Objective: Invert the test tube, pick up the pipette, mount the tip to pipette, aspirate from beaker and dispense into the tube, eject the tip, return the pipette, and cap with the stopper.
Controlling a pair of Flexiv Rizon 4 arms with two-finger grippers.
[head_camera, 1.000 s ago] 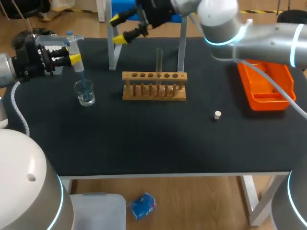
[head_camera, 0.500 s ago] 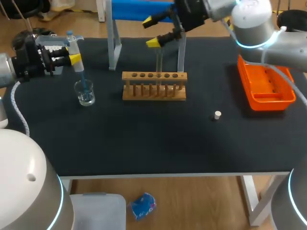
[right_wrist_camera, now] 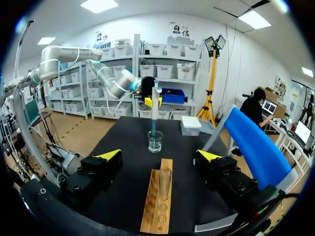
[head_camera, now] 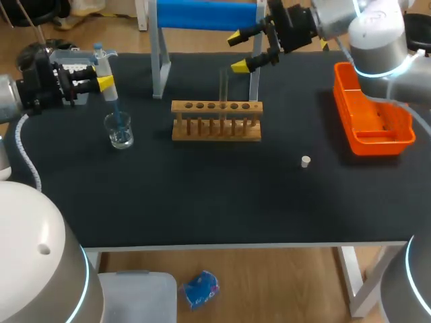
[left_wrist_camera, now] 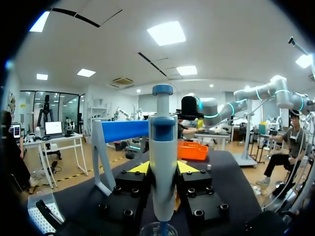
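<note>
1. The left gripper (left_wrist_camera: 162,168) has its two yellow-tipped fingers pressed against opposite sides of the pipette (left_wrist_camera: 163,132) and holds it upright.
2. The pipette's slim tip (head_camera: 118,111) reaches down into the beaker (head_camera: 120,132), which stands at about 9 o'clock from the table's middle, near the left edge.
3. The right gripper (head_camera: 240,52) hangs at about 12 o'clock with its fingers spread wide and nothing between them.
4. The test tube (head_camera: 223,84) stands upright in the wooden rack (head_camera: 216,128), just at 8 o'clock of the right gripper. In the right wrist view it sits ahead of the gap between the fingers.
5. The white stopper (head_camera: 306,161) lies on the black table (head_camera: 202,195) at 4 o'clock of the rack, apart from it.
6. The orange tray (head_camera: 374,134) sits at 3 o'clock of the rack, near the right edge.
7. The blue-barred stand (head_camera: 202,13) rises at 12 o'clock, behind the rack.
</note>
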